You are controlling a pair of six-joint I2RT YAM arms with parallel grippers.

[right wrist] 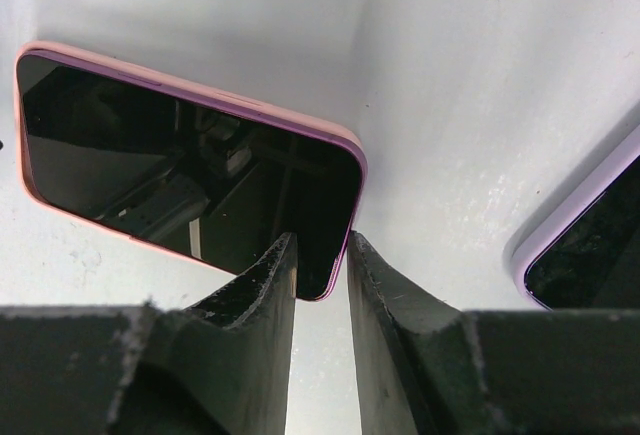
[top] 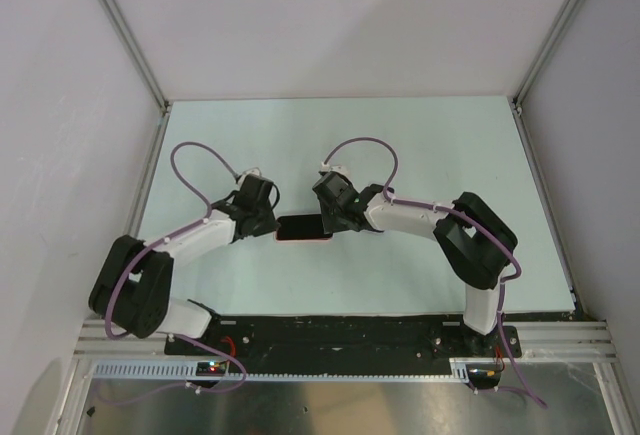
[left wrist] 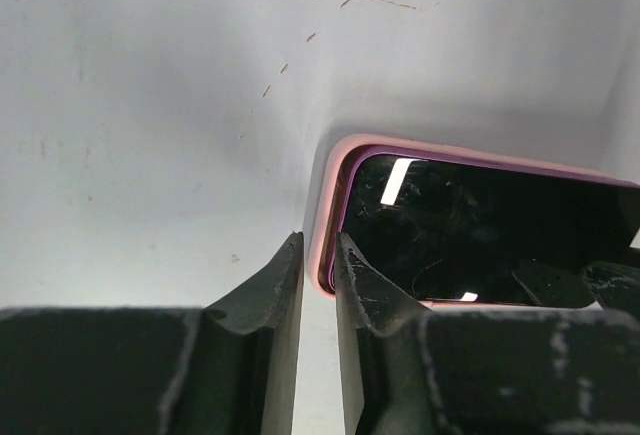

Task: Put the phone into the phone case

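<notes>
The black phone lies face up partly inside the salmon-pink phone case at the table's middle. In the left wrist view the glossy phone leaves a gap at the case's left end. My left gripper is at its left end with the jaws almost together, one finger over the screen and one outside the rim. In the right wrist view the phone's right end sits on the case rim. My right gripper straddles its right near corner with a narrow gap. Both grippers flank the phone from above.
A second dark slab with a lilac rim shows at the right edge of the right wrist view; it is hidden in the top view. Grey walls and aluminium posts enclose the pale green table.
</notes>
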